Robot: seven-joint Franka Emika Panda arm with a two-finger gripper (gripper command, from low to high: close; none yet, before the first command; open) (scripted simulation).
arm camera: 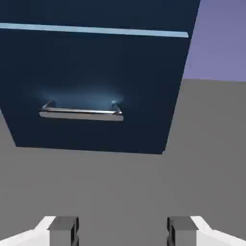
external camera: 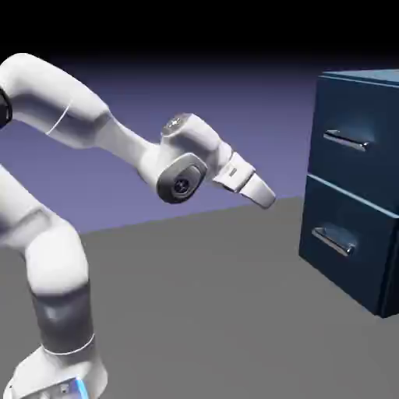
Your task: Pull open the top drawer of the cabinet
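The dark blue cabinet (external camera: pixel 354 195) stands at the right of the exterior view. Its top drawer (external camera: pixel 351 117) is flush with the front and carries a silver bar handle (external camera: pixel 347 141). My gripper (external camera: pixel 265 195) hangs in the air well left of the cabinet, at about the height of the seam between the two drawers, tilted down toward it. In the hand view my gripper (arm camera: pixel 122 233) is open with nothing between its fingertips (arm camera: pixel 62 229). That view shows only a strip of the top drawer (arm camera: pixel 96 12) above a pale seam.
The lower drawer (external camera: pixel 343 249) has the same kind of silver handle (external camera: pixel 333 240), and this handle (arm camera: pixel 81 113) sits left of the middle of the hand view. Grey table surface (external camera: pixel 203 296) lies between the arm and the cabinet.
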